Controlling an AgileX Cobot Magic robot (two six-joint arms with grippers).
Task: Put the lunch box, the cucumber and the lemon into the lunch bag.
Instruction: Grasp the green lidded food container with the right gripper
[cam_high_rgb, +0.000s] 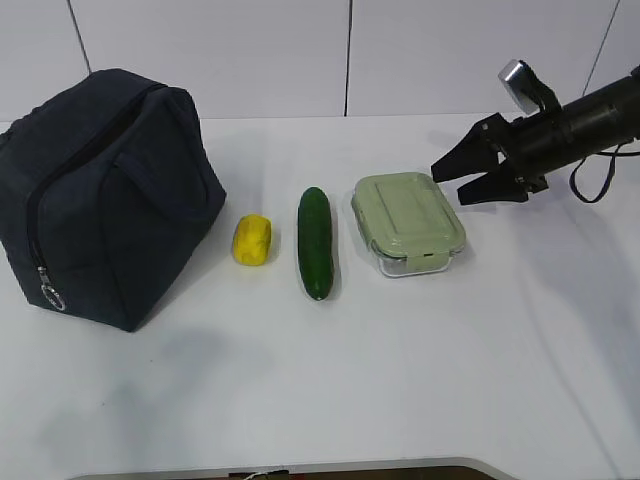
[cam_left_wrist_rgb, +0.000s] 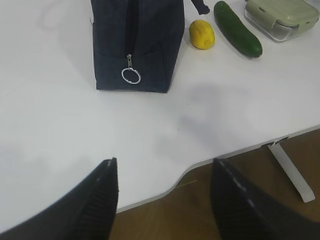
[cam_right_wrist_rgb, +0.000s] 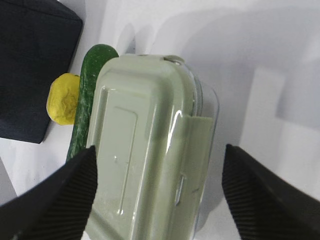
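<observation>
Lunch box (cam_high_rgb: 409, 221), frame centre-right: my right gripper (cam_high_rgb: 463, 175) approaches wide open.
Next I straddle it; bag (cam_high_rgb: 105, 195) looks unzipped; left gripper (cam_left_wrist_rgb: 165, 200) idles open.

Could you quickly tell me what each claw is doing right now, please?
Left claw: open, holding nothing, over the table edge.
Right claw: open, empty, beside the lunch box.

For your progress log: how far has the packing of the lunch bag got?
Done: nothing. The lunch bag is unzipped, and the lemon, cucumber and lunch box lie on the table. In hand: the open right pincer nears the lunch box. Left: packing all three.
</observation>
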